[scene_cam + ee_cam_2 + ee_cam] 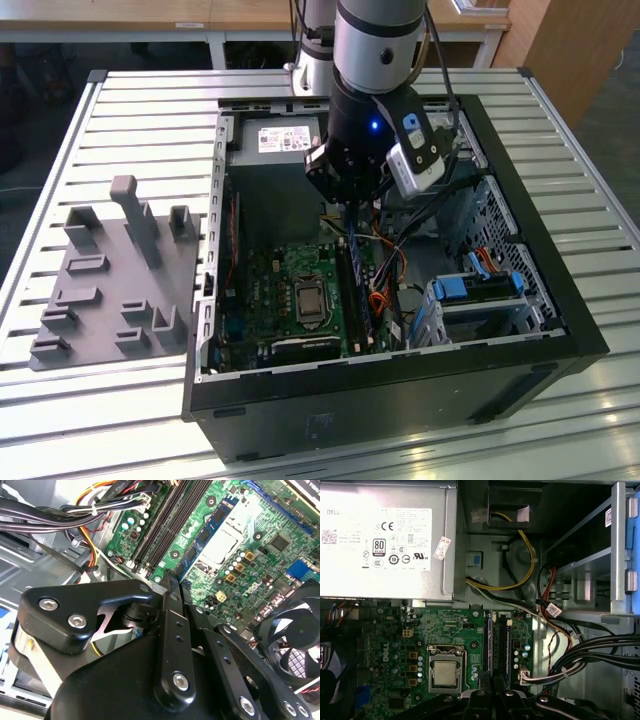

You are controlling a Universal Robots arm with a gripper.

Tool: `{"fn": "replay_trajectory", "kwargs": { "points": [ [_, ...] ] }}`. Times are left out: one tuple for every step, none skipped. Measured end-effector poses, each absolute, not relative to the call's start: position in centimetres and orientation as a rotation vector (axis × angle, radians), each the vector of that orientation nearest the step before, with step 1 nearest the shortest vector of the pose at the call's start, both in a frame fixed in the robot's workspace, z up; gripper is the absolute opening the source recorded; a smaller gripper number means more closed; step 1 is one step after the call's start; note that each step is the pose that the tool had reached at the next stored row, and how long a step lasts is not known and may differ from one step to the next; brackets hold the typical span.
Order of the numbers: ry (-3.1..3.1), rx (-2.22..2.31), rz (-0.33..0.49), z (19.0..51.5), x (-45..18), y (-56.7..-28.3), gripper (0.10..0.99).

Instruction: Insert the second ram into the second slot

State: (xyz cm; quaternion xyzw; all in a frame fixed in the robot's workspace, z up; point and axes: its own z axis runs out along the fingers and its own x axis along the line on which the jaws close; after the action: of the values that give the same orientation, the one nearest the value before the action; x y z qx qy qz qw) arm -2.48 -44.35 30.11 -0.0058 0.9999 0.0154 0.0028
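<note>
My gripper (345, 218) reaches down into the open computer case (560, 300), over the motherboard's memory slots (501, 645). In the second wrist view its black fingers (170, 610) stand close together. The second ram (205, 530), a thin blue-green stick with black chips, runs out from between them, and its near half is hidden behind the fingers. The stick (489, 645) lies parallel to the black slots (160, 525), on the side nearest the processor socket (444, 672). I cannot tell whether it is seated in a slot or held just above it.
The silver power supply (385, 540) is at the case's far end. Cable bundles (580, 655) run beside the slots. Blue drive brackets (480, 290) sit toward the exterior view's right, and a fan (295, 645) is at the opposite end of the case. A grey fixture plate (110, 280) lies outside the case.
</note>
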Motion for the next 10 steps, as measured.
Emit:
{"fn": "replay_trajectory", "kwargs": {
  "points": [
    [3.136, -0.018, 0.048, 30.07, -2.48, -44.36, 0.137],
    [3.136, -0.018, 0.048, 30.03, -2.48, -44.36, 0.137],
    [3.136, -0.018, 0.049, 29.98, -2.48, -44.37, 0.137],
    [3.136, -0.018, 0.048, 29.94, -2.48, -44.38, 0.137],
    [3.136, -0.018, 0.048, 29.90, -2.48, -44.39, 0.137],
    [3.136, -0.018, 0.048, 29.86, -2.48, -44.40, 0.137],
    [3.137, -0.018, 0.048, 29.81, -2.48, -44.42, 0.137],
    [3.137, -0.018, 0.048, 29.75, -2.48, -44.43, 0.137],
    [3.138, -0.018, 0.049, 29.69, -2.48, -44.44, 0.137],
    [3.138, -0.018, 0.048, 29.64, -2.48, -44.46, 0.137]
  ]
}}
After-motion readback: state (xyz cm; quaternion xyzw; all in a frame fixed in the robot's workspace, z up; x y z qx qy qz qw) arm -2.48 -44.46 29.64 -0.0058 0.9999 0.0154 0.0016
